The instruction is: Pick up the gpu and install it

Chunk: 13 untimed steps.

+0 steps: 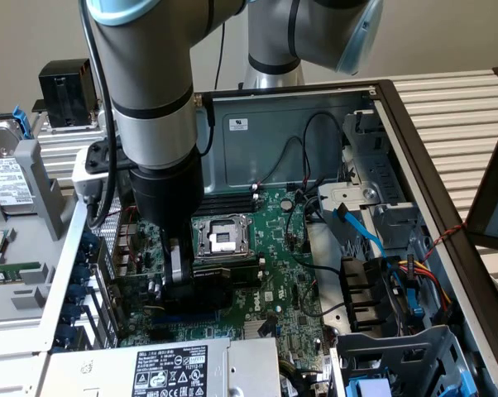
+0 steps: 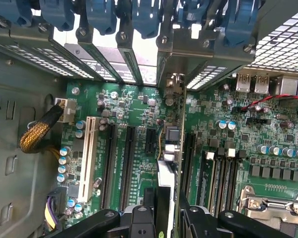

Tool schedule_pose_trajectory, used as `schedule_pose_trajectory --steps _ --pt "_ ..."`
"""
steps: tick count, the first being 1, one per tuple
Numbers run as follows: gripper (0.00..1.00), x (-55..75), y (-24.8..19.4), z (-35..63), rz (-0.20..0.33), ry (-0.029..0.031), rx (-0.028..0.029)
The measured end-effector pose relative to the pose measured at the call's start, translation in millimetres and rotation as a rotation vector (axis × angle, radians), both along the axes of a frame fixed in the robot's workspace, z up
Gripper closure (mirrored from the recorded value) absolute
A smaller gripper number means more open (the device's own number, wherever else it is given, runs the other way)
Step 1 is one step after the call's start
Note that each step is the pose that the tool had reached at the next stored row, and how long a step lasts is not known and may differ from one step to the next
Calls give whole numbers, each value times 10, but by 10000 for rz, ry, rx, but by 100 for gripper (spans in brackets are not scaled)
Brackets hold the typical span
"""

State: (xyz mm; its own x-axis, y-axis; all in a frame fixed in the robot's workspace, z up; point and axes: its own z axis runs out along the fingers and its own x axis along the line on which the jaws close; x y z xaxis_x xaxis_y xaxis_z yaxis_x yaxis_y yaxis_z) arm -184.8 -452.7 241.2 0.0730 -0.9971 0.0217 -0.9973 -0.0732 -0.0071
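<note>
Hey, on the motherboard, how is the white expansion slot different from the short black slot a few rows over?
Colour: the white slot is pale plastic, while the short black slot is dark. Length: the white slot is far longer than the short black slot. Neighbours: the white slot runs beside a row of silver capacitors, which the short black slot does not. Both lie parallel on the green motherboard, and both are empty.

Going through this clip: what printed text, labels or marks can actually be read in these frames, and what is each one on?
Black sticker on the power supply: certification marks and small print, too blurred to read.
White sticker on the case back wall: unreadable.
Label on the hard drive: text too small to read.
Motherboard silkscreen: too small to read.
No text reads clearly.
</note>
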Motion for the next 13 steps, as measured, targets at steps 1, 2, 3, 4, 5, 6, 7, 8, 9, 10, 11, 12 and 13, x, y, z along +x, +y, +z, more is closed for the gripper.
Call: schedule_pose_trajectory --steps 1,2,3,4,5,6,7,8,9,10,11,12,13 --pt "73 0 0 0 1 1 0" --pt "73 -1 0 -1 0 0 1" --pt "73 -1 0 -2 0 -1 3" --pt "73 -2 0 -2 0 0 1" --pt "73 -2 0 -2 1 1 0" --pt "73 -2 0 -1 2 2 -1" --pt "73 -2 0 0 2 3 -2" --pt "73 -2 0 0 2 2 -2" --pt "73 -2 0 1 2 2 -1" --pt "73 -3 0 1 3 1 -1" --pt "73 -3 0 2 4 2 -2" --pt "73 -4 0 5 4 2 -1" --pt "73 -4 0 6 4 1 -1"
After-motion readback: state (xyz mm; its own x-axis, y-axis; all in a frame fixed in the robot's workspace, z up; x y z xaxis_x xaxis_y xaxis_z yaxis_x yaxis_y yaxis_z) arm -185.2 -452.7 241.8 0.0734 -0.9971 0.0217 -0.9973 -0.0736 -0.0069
